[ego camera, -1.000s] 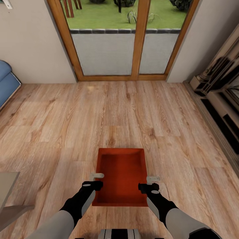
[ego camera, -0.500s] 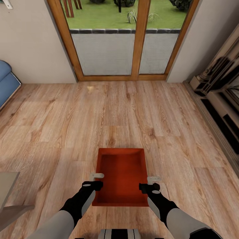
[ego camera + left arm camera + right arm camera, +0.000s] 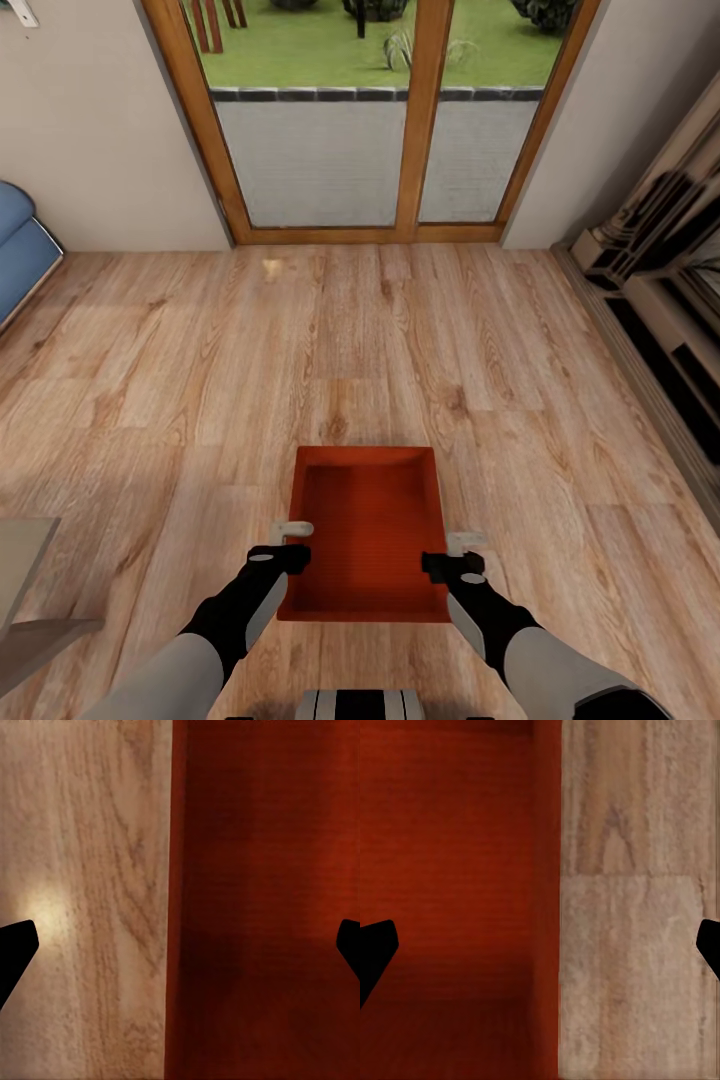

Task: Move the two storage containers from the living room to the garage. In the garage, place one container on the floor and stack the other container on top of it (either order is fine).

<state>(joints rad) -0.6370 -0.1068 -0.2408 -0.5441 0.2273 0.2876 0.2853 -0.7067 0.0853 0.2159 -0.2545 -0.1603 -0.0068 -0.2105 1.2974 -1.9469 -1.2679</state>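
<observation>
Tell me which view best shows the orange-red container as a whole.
The head view: the storage container shows all four walls on the plank floor. The left wrist view shows one wall between open fingers; the right wrist view shows likewise the opposite wall.

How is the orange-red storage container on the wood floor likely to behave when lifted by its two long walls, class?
The storage container probably stays stiff: its straight walls look rigid. It seems light, being open and empty. The left gripper and right gripper, both open, straddle opposite walls near one end, so the far end may dip.
</observation>
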